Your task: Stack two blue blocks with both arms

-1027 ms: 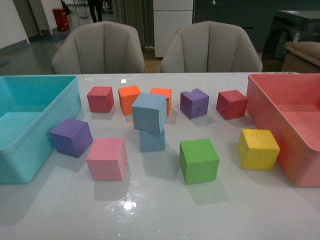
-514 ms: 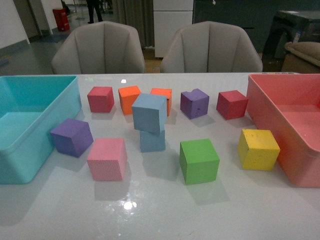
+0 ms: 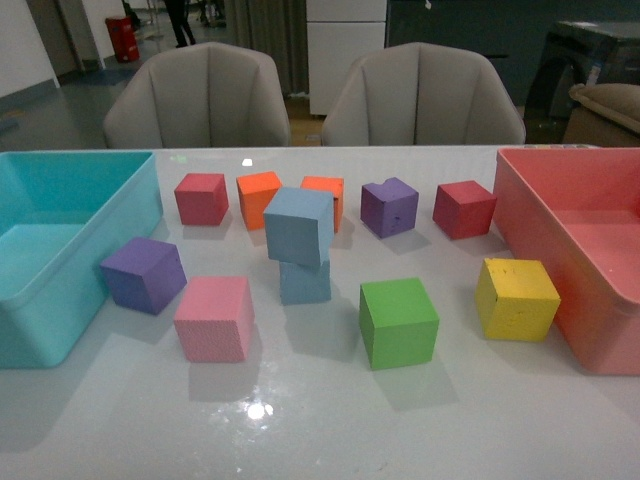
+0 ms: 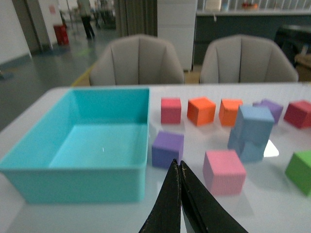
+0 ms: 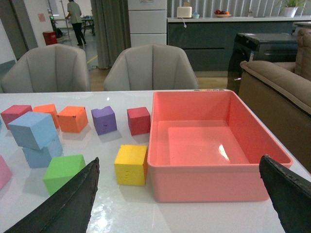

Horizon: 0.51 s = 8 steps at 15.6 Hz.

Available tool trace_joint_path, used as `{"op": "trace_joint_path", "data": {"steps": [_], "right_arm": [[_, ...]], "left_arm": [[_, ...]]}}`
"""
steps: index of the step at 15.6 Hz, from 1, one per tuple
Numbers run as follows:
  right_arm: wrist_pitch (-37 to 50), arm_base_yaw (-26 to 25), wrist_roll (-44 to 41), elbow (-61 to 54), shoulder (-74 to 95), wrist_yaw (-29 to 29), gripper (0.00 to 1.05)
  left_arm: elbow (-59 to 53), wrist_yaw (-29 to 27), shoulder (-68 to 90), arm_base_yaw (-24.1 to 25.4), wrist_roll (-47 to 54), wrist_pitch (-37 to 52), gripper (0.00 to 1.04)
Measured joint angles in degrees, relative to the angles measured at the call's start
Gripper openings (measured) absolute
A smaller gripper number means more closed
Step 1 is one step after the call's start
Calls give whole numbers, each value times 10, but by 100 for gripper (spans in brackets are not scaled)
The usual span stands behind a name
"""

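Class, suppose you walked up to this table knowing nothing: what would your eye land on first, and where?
First the little tower mid-table: one blue block sits skewed on another blue block, with loose coloured cubes around it. Then the two big bins at the table's ends, a turquoise bin at the left and a pink bin at the right, both empty.

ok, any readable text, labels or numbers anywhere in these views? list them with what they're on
None readable.
Blocks, such as the stacked blue blocks: blank faces.
Turquoise bin and pink bin: no markings.
Wall sign, far back: too blurred to read.
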Motion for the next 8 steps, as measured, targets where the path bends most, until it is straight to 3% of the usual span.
{"op": "trace_joint_path", "data": {"steps": [1,5,8], "right_arm": [[0,0,0,0,0,0,98],[0,0,0,0,0,0,98],[0,0,0,0,0,0,98]], "left_arm": [[2,-1,-63,0,0,-50,2],[-1,0,-64,0,0,-55,2],[-1,0,-64,0,0,-55,36]]}}
